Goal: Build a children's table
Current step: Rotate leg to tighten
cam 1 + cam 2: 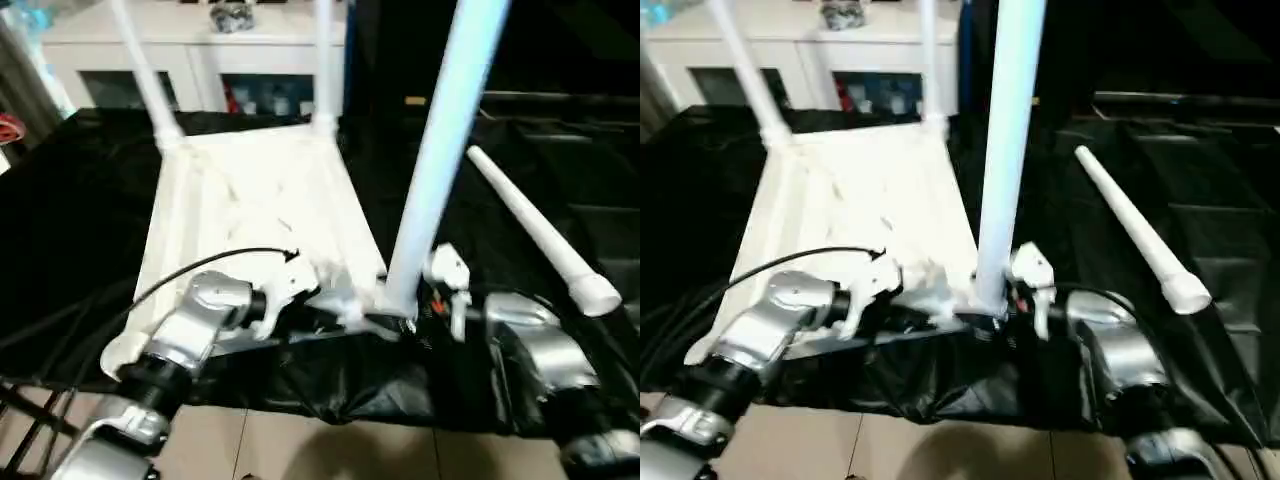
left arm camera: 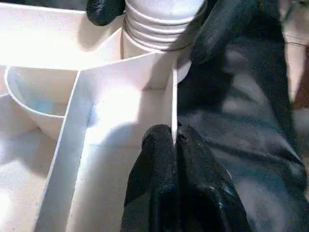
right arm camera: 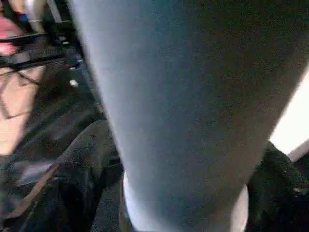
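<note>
Left hand [image 2: 175,145] clenched on tabletop [image 1: 260,190] rib, right hand [image 2: 159,19] grasping upright leg [image 1: 440,150] — near corner

Tabletop [image 1: 262,205] on draped table [image 1: 80,200], three legs upright in corners (fourth [image 1: 535,225] lying right)

Tabletop [image 1: 250,200], loose leg [image 1: 535,232] on blk-draped table [image 1: 70,200]
</note>
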